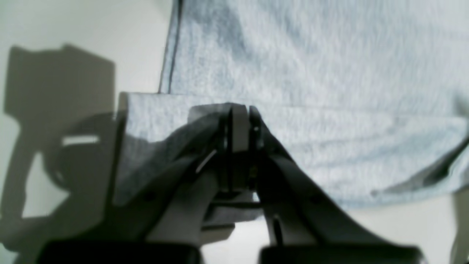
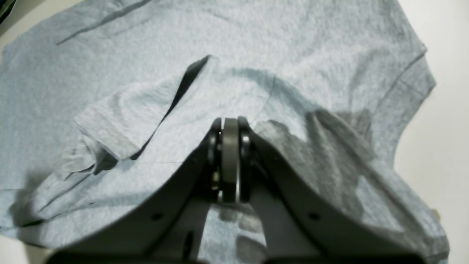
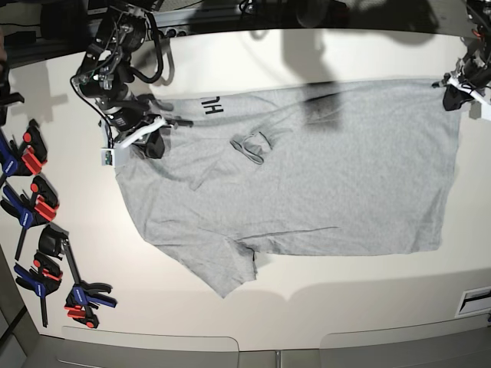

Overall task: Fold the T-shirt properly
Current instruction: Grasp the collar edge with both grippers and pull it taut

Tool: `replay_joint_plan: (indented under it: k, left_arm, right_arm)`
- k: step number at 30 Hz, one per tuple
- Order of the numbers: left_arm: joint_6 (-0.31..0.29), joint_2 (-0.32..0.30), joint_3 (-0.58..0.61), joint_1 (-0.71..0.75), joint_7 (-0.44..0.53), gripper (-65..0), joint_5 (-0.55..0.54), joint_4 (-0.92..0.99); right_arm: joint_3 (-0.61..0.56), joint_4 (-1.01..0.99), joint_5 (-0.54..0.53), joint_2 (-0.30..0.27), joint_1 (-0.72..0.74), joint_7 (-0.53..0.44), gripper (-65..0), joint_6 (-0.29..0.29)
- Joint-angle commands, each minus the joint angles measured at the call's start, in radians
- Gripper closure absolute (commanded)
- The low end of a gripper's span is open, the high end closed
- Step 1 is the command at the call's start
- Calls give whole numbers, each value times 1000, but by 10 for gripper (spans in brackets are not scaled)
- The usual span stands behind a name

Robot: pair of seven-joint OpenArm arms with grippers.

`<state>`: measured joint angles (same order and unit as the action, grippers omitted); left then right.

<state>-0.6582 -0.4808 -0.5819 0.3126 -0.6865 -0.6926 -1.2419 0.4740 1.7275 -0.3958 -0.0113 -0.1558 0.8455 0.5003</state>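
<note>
The light grey T-shirt (image 3: 322,176) lies spread on the white table, plain side up. Along its far edge a strip is turned over and shows black lettering (image 3: 213,105). The collar (image 3: 249,146) is bunched near the middle left, and one sleeve (image 3: 226,272) points toward the front. My left gripper (image 3: 454,90) is at the far right corner of the shirt. In the left wrist view the left gripper (image 1: 240,124) is shut and empty above the hem of the T-shirt (image 1: 311,66). My right gripper (image 3: 151,139) is at the shirt's far left shoulder. In the right wrist view the right gripper (image 2: 231,128) is shut and empty above the rumpled T-shirt (image 2: 256,44).
Several blue, red and black spring clamps (image 3: 34,207) lie along the left table edge, with more clamps (image 3: 77,295) near the front left. Cables and dark equipment (image 3: 253,11) line the back edge. A white slotted piece (image 3: 476,300) sits at the front right.
</note>
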Motion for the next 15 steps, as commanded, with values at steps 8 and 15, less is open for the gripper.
replay_joint_plan:
  k: [8, 15]
  left_arm:
    - [5, 0, -3, 6, -52, 0, 23, -11]
    - [19, -7, -3, 33, -64, 0, 20, -11]
  right_arm:
    - [2, -25, 8, -31, -43, -22, 0, -4]
    - [3, -116, 25, -86, -74, 8, 0, -10]
